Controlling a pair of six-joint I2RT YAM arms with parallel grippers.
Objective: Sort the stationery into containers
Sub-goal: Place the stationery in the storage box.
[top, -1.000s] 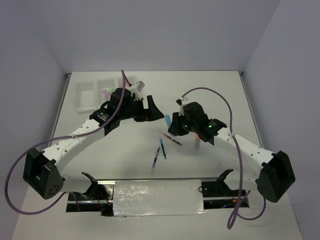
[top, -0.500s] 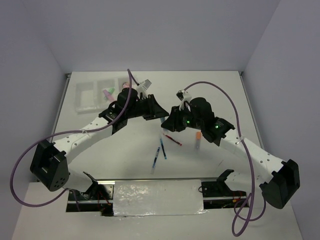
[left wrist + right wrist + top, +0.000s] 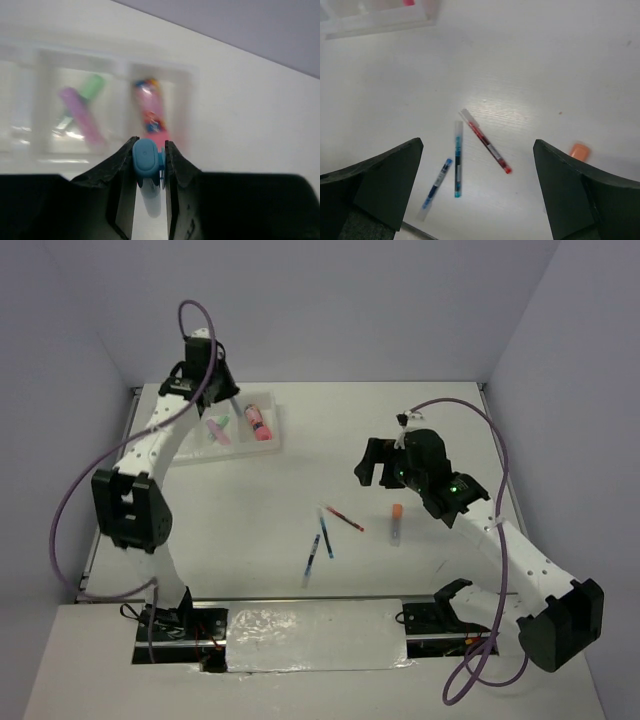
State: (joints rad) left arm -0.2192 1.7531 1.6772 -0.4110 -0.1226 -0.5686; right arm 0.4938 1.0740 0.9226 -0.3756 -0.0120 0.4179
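Loose on the table [image 3: 440, 410]: a red pen [image 3: 485, 141], two blue pens [image 3: 457, 157] and an orange-capped white highlighter [image 3: 396, 525], all near the right gripper [image 3: 372, 465], fingers spread wide, holding nothing. Left gripper [image 3: 149, 150] pinches a blue highlighter [image 3: 146, 157] above the bins [image 3: 240, 453]. The pink tube [image 3: 151, 112] lies in the right compartment, lilac highlighter [image 3: 80, 112] and green highlighter [image 3: 92, 85] in the middle one

thin pens: 3. one red pen [image 3: 485, 141], one teal-blue pen [image 3: 457, 167], one darker blue pen [image 3: 435, 189].
short highlighters: 4. one lilac highlighter [image 3: 80, 112], one green highlighter [image 3: 92, 85], one blue highlighter [image 3: 145, 157], one orange-capped white highlighter [image 3: 396, 524].
pink tube [image 3: 152, 112]: 1.
white bins [image 3: 121, 95]: 3, joined in a row; the left one only partly seen.
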